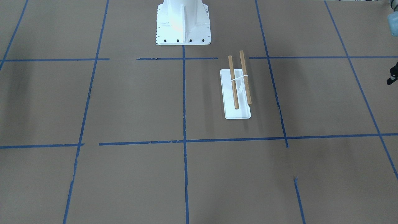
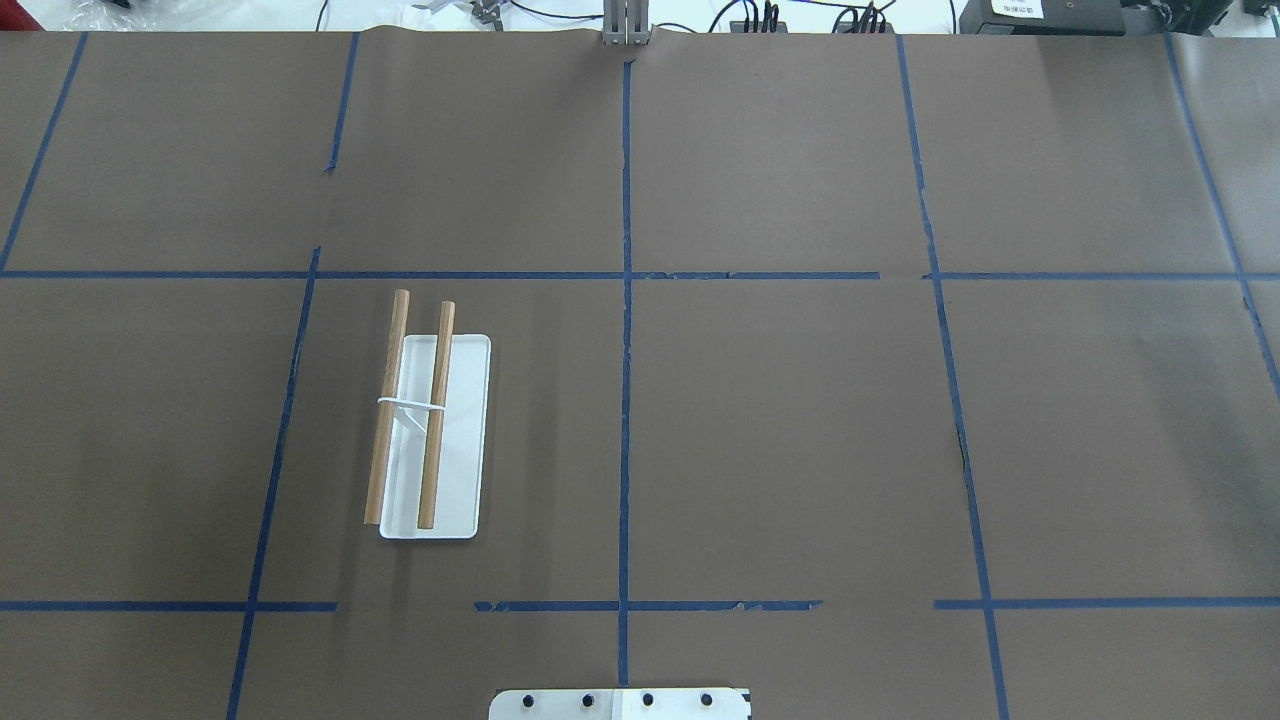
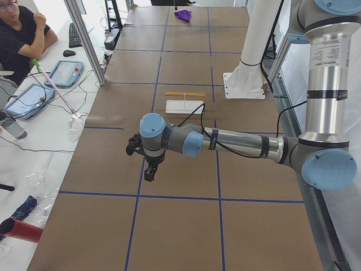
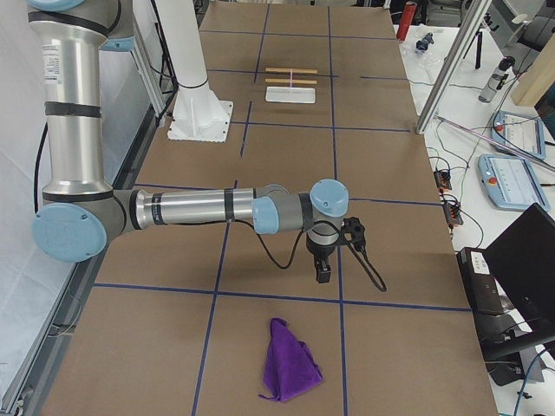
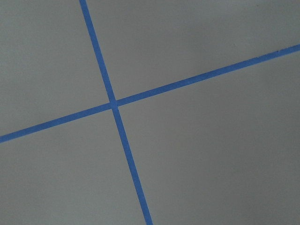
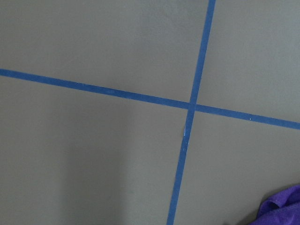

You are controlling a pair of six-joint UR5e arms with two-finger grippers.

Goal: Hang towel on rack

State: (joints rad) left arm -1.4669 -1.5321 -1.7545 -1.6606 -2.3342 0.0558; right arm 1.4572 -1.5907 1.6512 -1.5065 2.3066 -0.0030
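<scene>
The rack (image 1: 233,82) has two wooden dowels on a white bracket over a flat white base (image 1: 238,113), on the robot's left half of the table; it also shows in the overhead view (image 2: 432,460). Nothing hangs on it. The purple towel (image 4: 290,373) lies crumpled at the table's far right end, and its edge shows in the right wrist view (image 6: 283,206). My right gripper (image 4: 323,274) hovers pointing down, a short way from the towel. My left gripper (image 3: 149,174) hovers over bare table, well away from the rack (image 3: 184,101). I cannot tell whether either gripper is open or shut.
The large white bolted pedestal (image 1: 183,23) stands at the robot's side of the table. Blue tape lines grid the brown surface. An operator (image 3: 20,34) sits beside a side table with tablets (image 3: 62,72) and cables.
</scene>
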